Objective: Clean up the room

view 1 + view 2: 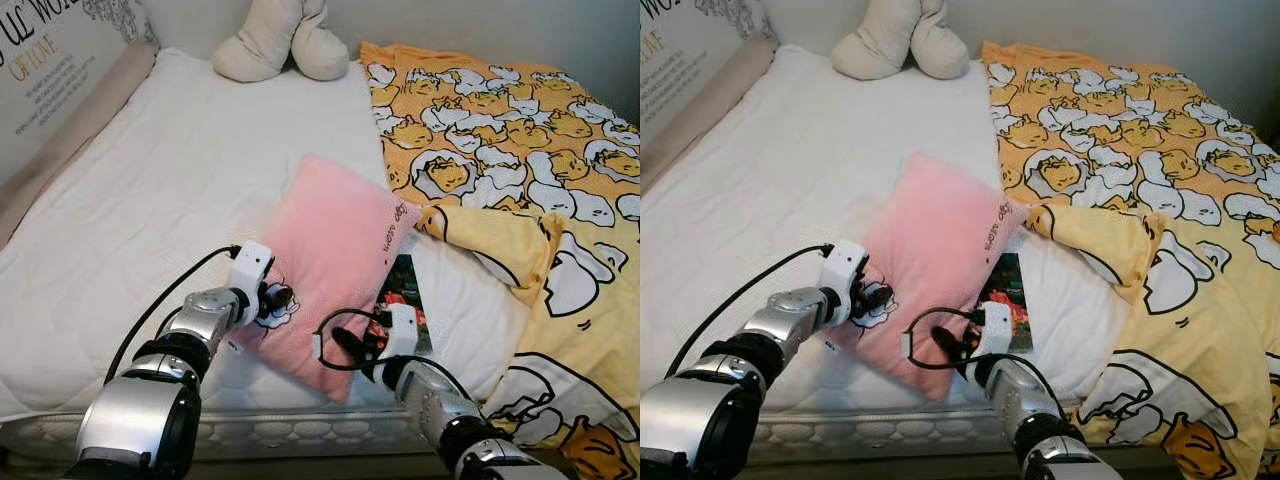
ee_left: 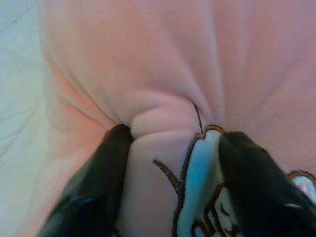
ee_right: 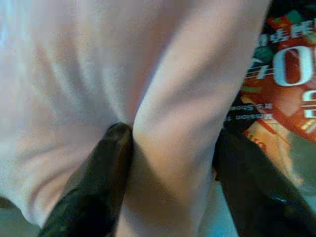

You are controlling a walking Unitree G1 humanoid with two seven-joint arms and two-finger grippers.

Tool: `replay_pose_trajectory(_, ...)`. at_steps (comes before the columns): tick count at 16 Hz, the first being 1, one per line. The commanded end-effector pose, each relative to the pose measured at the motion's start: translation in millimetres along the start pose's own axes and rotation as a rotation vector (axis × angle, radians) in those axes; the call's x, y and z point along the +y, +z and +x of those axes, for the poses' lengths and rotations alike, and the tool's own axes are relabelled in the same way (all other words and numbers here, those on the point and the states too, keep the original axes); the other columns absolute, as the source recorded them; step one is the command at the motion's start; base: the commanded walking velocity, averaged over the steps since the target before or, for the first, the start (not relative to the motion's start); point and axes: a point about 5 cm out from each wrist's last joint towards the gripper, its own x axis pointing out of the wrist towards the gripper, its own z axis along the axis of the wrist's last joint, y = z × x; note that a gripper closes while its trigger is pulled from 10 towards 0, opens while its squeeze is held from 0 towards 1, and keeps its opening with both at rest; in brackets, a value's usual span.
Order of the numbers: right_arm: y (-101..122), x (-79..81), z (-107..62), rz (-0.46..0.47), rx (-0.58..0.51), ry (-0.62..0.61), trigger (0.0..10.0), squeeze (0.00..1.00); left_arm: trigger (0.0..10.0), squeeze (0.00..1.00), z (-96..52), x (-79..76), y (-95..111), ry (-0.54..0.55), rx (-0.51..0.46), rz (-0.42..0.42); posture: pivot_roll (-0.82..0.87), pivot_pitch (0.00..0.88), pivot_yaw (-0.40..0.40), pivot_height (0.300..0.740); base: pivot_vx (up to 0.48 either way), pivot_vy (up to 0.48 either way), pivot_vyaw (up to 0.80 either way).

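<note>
My left claw (image 1: 278, 297) and right claw (image 1: 352, 345) each pinch an edge of the pillow (image 1: 335, 250) lying mid-bed (image 1: 150, 190) beside the blanket (image 1: 500, 140), so I'd lift both evenly, keeping folds deep between fingers.

L claw (image 1: 277, 297) & R claw (image 1: 352, 349) both clamped on pink pillow (image 1: 330, 260)

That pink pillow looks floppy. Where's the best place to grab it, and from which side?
Judging by its pose, along the near edge, from the foot of the bed. The pink pillow lies flat and soft, so its edges bunch into folds. The left gripper and right gripper each pinch such a fold at a near corner.
</note>
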Motion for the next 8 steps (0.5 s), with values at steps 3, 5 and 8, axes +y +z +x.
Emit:
replay_pose_trajectory(3, 9.2, 8.3, 4.8, 0.108, -0.042, 0.053, 0.0, 0.00, 0.0, 0.00, 0.9, -9.3, -22.9, -0.049, 0.090, 0.024, 0.06, 0.022, 0.005, 0.740, 0.000, 0.000, 0.00)
replay_pose_trajectory(5, 10.7, 11.0, 5.5, 0.062, -0.036, 0.085, 0.0, 0.00, 0.0, 0.00, 2.6, -13.7, -22.9, -0.050, 0.057, 0.012, 0.05, 0.000, 0.039, 0.740, 0.000, 0.000, 0.00)
replay_pose_trajectory(8, 16.4, 3.9, 2.3, 0.024, -0.050, 0.076, 0.0, 0.00, 0.0, 0.00, 8.1, -30.0, -18.2, -0.105, -0.023, -0.041, 0.05, 0.000, 0.047, 0.740, 0.000, 0.000, 0.00)
